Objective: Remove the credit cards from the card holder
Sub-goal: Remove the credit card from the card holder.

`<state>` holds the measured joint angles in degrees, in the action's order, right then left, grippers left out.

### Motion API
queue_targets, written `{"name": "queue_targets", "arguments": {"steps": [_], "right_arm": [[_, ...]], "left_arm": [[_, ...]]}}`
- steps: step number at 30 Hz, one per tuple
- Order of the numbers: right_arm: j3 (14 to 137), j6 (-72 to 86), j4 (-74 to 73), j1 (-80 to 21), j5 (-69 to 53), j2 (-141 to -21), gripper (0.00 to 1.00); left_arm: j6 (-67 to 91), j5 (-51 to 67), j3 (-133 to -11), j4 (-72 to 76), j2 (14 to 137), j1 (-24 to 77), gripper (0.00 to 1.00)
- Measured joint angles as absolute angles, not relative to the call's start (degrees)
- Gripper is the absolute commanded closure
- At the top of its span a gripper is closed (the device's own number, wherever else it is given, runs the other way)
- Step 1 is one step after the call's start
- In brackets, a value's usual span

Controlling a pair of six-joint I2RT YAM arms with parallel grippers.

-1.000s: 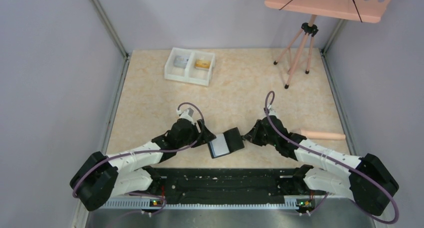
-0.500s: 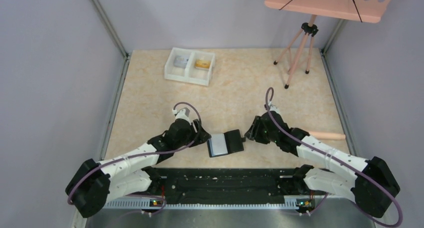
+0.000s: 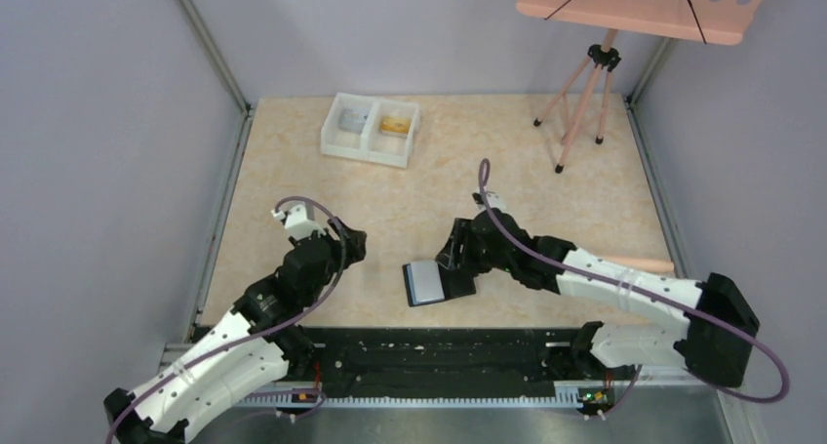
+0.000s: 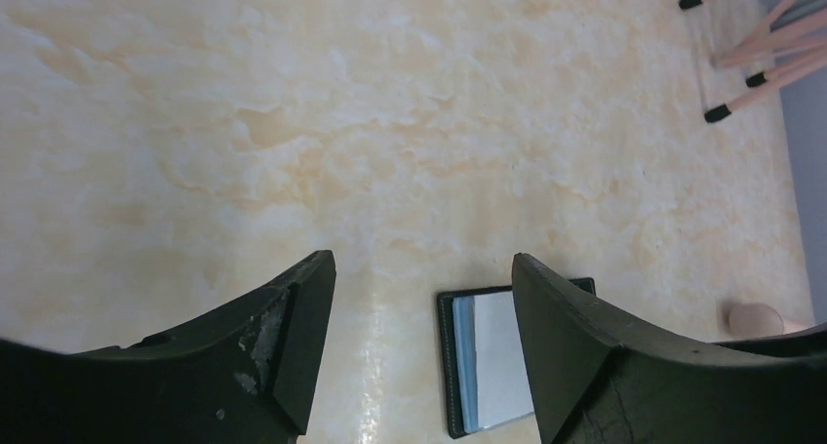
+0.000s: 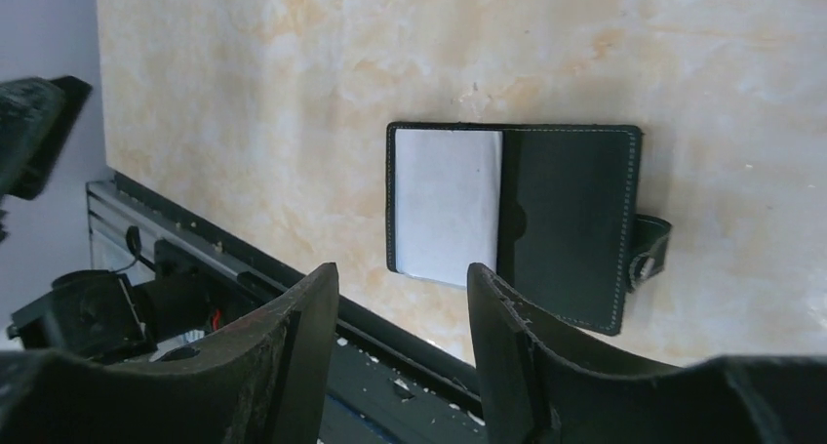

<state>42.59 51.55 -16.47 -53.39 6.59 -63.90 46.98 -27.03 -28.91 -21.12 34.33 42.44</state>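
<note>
The card holder (image 3: 441,280) lies flat and open on the table near the front edge, a pale blue-grey face (image 5: 444,205) on its left half and a black flap (image 5: 571,224) with a snap strap on its right. My right gripper (image 3: 451,257) hovers just above it, open and empty (image 5: 402,268). My left gripper (image 3: 356,241) stands off to the holder's left, open and empty (image 4: 421,261), with the holder (image 4: 488,356) partly behind its right finger. An orange-gold credit card (image 3: 395,125) lies in the white tray.
The white two-compartment tray (image 3: 369,143) stands at the back left, a greyish item (image 3: 352,120) in its left half. A pink tripod stand (image 3: 583,102) stands at the back right. A pink rod (image 3: 644,263) lies by my right arm. A black rail (image 3: 439,351) edges the front.
My right gripper has opened, let go of the holder's right end and moved left over it. My left arm has pulled back to the left, away from the holder, which has shifted slightly.
</note>
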Motion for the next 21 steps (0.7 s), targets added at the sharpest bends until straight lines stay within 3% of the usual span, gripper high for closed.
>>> {"name": "queue_targets", "arguments": {"steps": [3,7,21], "right_arm": [[44.4,51.9,-15.4,-56.2,7.5,-69.8,0.31],[46.0,52.3,-15.7,-59.2,9.8,-76.5,0.24],[59.0,51.4,-23.2,-65.3,18.8,-95.5,0.21]], "left_arm": [[46.2,-31.1,-29.2,-24.4,30.2,42.4,0.28],[45.4,-34.2,-29.7,-28.3,26.4,42.4,0.27],[44.3,-38.2,-31.0,-34.5,21.8,42.4,0.27]]}}
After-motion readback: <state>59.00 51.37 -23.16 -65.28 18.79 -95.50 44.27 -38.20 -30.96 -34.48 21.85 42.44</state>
